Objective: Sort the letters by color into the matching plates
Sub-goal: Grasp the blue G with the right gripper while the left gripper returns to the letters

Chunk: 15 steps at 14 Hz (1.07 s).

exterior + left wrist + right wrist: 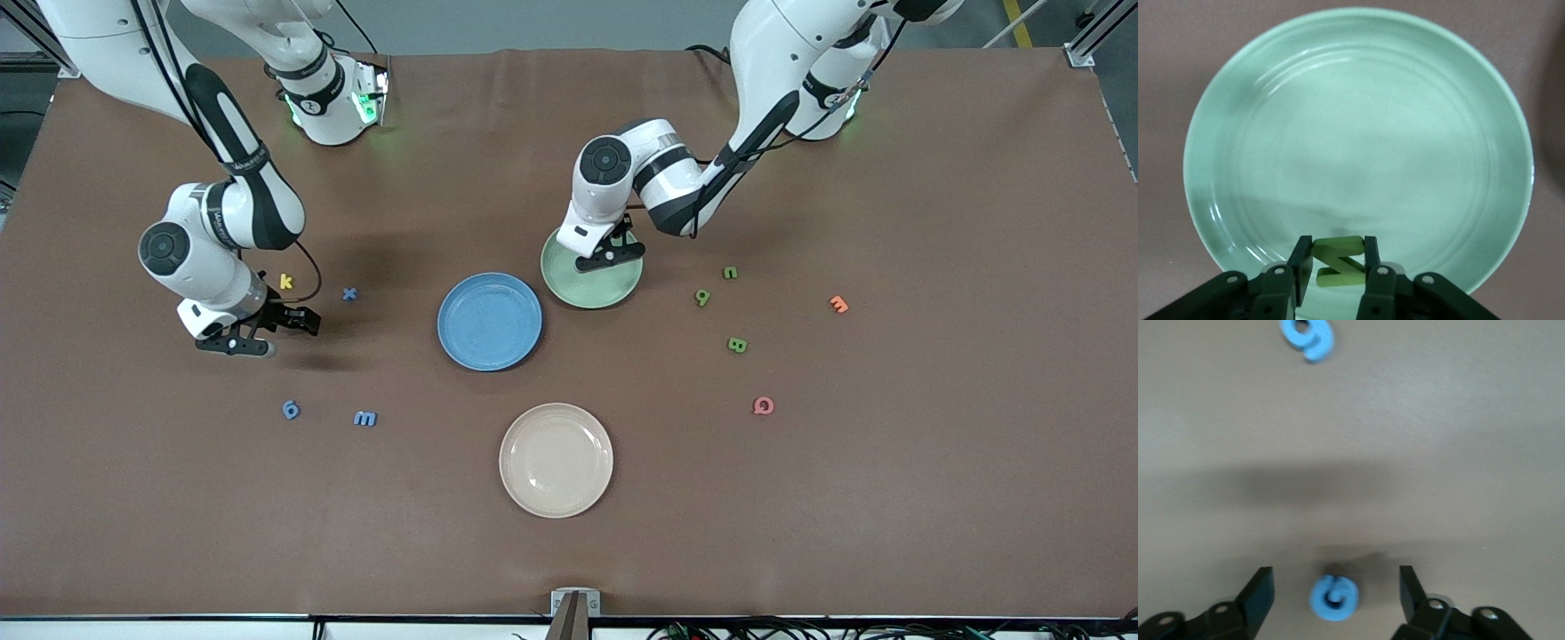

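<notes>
Spanning everything is the brown tabletop, then three plates mid-table: blue plate, pale green plate close beside it toward the left arm's end, and a cream plate nearest the front camera.

Left tool hangs over the green plate, narrow, pinching a green letter by its flat sides; the letter sits squarely between the fingers above the plate's inner rim. Looks like drop-off is the step in hand.

Right tool hovers low over the tabletop at the right arm's end, jaws wide, holding nothing. A blue round letter lies on the tabletop right between its fingers, not touched. A blue 6 and blue m lie nearer the front camera, blue x farther, beside a yellow k.

Toward the left arm's end: green n, green 9, green B, all on the tabletop; also an orange piece and a pink Q.

Pieces look foam-like: very light, soft, a bit squashy, not fragile. Best pinched across the outer edges, gently; tiny, so they could tip or skid if one finger lands first.
</notes>
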Available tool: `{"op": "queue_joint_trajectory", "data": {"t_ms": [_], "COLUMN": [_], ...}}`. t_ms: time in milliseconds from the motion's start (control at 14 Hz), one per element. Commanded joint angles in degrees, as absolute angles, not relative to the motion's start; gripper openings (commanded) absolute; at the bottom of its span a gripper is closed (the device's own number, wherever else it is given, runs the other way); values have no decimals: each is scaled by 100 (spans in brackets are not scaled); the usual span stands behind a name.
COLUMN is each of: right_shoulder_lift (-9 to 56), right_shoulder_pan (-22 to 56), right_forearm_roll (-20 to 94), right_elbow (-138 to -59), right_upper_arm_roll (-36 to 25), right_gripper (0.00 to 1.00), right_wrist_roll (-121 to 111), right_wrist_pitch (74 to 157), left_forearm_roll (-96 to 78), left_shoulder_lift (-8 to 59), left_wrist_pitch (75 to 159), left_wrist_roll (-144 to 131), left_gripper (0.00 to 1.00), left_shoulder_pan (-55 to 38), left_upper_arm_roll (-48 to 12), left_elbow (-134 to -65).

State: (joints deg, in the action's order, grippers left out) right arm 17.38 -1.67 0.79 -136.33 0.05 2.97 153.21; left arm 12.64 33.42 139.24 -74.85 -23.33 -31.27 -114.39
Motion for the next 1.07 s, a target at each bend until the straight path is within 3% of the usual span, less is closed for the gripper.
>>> {"op": "queue_joint_trajectory", "data": {"t_ms": [0, 72, 143, 429, 716, 930, 1002], "right_shoulder_lift": [1617, 1626, 1643, 1670, 1810, 1846, 1846], "right_shoulder_pan": [-299, -299, -299, -273, -237, -97, -79], "right_forearm_roll": [18, 18, 26, 35, 44, 70, 70], "right_elbow": [-14053, -14141, -14176, -14194, -14177, -14177, -14177], "right_upper_arm_roll": [105, 114, 114, 123, 132, 132, 132], "right_gripper": [82, 82, 82, 80, 66, 65, 59], "right_wrist_roll": [184, 193, 202, 264, 264, 404, 422], "right_wrist_pitch": [15801, 15951, 16048, 16058, 16075, 16066, 16058], "left_forearm_roll": [1433, 1459, 1459, 1450, 1397, 1389, 1397], "left_shoulder_lift": [3366, 3358, 3340, 3007, 2445, 2005, 1917], "left_wrist_pitch": [13860, 13860, 13834, 13738, 13150, 13148, 13175], "left_wrist_roll": [-7751, -7735, -7726, -7507, -6630, -5952, -5855], "left_gripper": [40, 82, 99, 100, 99, 99, 99], "left_shoulder_pan": [-2443, -2426, -2391, -1988, -1504, -1003, -880], "left_upper_arm_roll": [-3094, -3094, -3094, -3111, -3120, -3138, -3138], "left_elbow": [-11364, -11356, -11338, -11373, -11548, -12022, -12154]}}
